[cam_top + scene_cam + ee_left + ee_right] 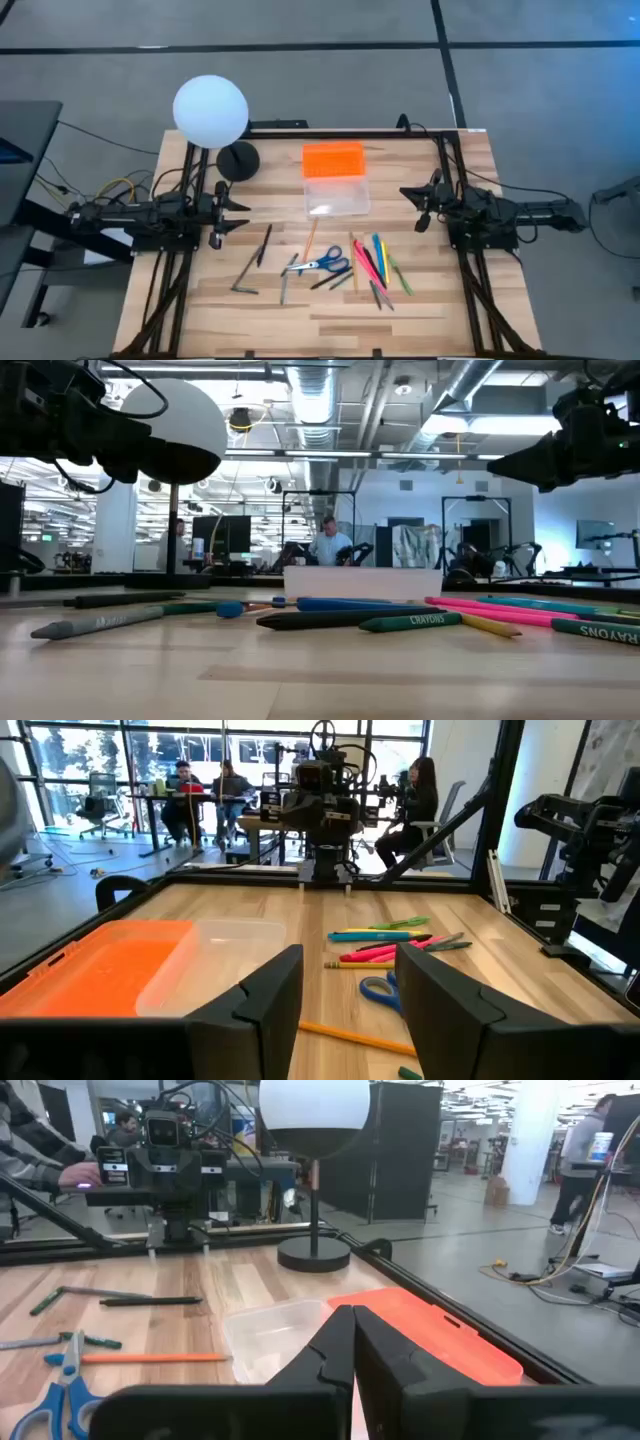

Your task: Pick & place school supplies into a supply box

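Note:
The supply box lies open at the table's far middle, its orange lid [333, 160] flat behind its clear base [337, 196]. The school supplies lie loose on the table nearer the front: blue-handled scissors [325, 266], a fan of pink, blue, yellow and green pens [372, 265], an orange pencil [310, 240], and grey and black pencils [252, 268]. My left gripper [238, 214] hovers open at the table's left, level, pointing toward the box [180, 965]. My right gripper [412, 200] hovers shut at the right, pointing across the table [352, 1342]. Neither touches anything.
A white globe lamp [210, 110] on a black round base [238, 160] stands at the far left, close to the box. Black frame rails [450, 180] run along the table's sides and back. People sit at desks in the room beyond.

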